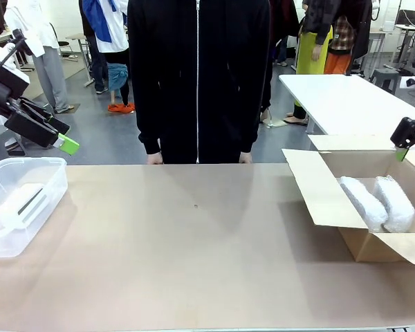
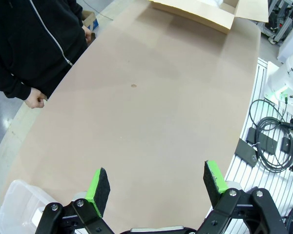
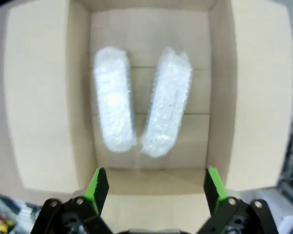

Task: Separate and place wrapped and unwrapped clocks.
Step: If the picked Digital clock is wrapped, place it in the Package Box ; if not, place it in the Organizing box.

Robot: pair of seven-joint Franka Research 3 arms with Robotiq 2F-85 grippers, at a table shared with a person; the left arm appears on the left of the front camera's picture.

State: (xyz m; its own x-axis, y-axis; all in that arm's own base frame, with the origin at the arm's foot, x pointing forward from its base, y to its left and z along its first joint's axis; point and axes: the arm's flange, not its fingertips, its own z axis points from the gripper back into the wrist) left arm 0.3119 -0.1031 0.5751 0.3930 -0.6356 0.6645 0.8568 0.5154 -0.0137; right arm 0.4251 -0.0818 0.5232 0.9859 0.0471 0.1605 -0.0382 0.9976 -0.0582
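Observation:
Two wrapped bundles of white bubble wrap lie side by side inside the open cardboard box [image 1: 332,200] at the right: one [image 1: 363,202] [image 3: 115,112] and the other [image 1: 395,200] [image 3: 167,114]. The unwrapped clock [image 1: 21,203], white with a dark face, rests in the clear plastic bin [image 1: 45,169] at the left. My right gripper [image 3: 156,187] hovers open above the box with nothing between its fingers; its green tip [image 1: 401,153] shows at the right edge. My left gripper [image 2: 157,183] is open and empty, raised above the table's left end [image 1: 63,142].
A person in a black zip jacket [image 1: 197,76] stands at the far edge, hands [image 1: 154,159] at the table rim. The brown tabletop [image 1: 194,242] lies bare between bin and box. Cables [image 2: 271,141] lie off the table's side in the left wrist view.

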